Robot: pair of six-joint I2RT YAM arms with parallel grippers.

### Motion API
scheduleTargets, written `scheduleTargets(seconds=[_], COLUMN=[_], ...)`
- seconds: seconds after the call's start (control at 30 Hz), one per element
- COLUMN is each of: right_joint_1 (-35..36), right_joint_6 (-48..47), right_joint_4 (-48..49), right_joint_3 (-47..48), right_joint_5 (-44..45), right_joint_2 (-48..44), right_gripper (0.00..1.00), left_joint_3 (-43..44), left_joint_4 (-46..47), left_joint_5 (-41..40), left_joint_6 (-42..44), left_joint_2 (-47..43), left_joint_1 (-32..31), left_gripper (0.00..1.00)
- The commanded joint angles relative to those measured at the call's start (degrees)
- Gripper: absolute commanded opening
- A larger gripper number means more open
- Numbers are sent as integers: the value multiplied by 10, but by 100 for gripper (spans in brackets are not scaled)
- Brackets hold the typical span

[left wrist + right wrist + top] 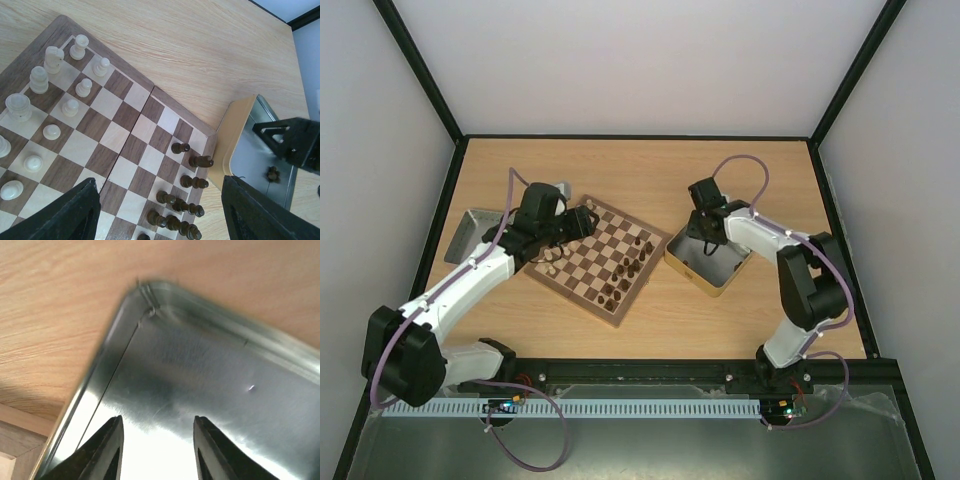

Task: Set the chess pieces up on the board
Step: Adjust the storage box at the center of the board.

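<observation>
The board (pixel 600 258) lies turned at an angle on the wooden table (pixel 650 170), with a grey tray (pixel 470 232) off to its left and a shiny metal tin (pixel 690 277) just beside its right corner. The pale pieces (pixel 50 90) stand in two loose rows along the side nearest the left arm. The dark pieces (pixel 182 197) are bunched unevenly along the opposite side, the one facing the tin. A lone dark piece (pixel 273 173) sits on the floor of the tin.

The left gripper (pixel 586 222) hangs over the board's far left part, above the pale side, its jaws spread wide with nothing between them. The right gripper (pixel 157 450) is lowered into the tin near one corner. Its jaws are also apart and empty, with only bare metal showing between the fingers (pixel 107 452)
</observation>
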Motion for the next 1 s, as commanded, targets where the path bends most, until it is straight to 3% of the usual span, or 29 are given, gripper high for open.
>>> scheduleTargets(seconds=[0.0,0.1,0.33,0.6,0.97], right_joint_1=[-9,-29,-83,-113,-120], right_joint_6=[-77,-139,-232,-261,-227], right_joint_4=[-19,-44,-57,-68,-54], right_joint_3=[39,55,73,101,98], right_joint_5=[60,68,22,-30,51], right_joint_2=[-38,-33,-2,51,79], right_gripper=[46,62,64,49,20], left_joint_3=[9,14,29,26,25], left_joint_4=[6,6,-2,-1,-4], left_joint_5=[4,10,20,25,27], left_joint_6=[-1,1,14,15,15], left_joint_2=[6,12,20,19,13], left_joint_1=[3,3,3,3,3], left_gripper=[68,68,68,68,68])
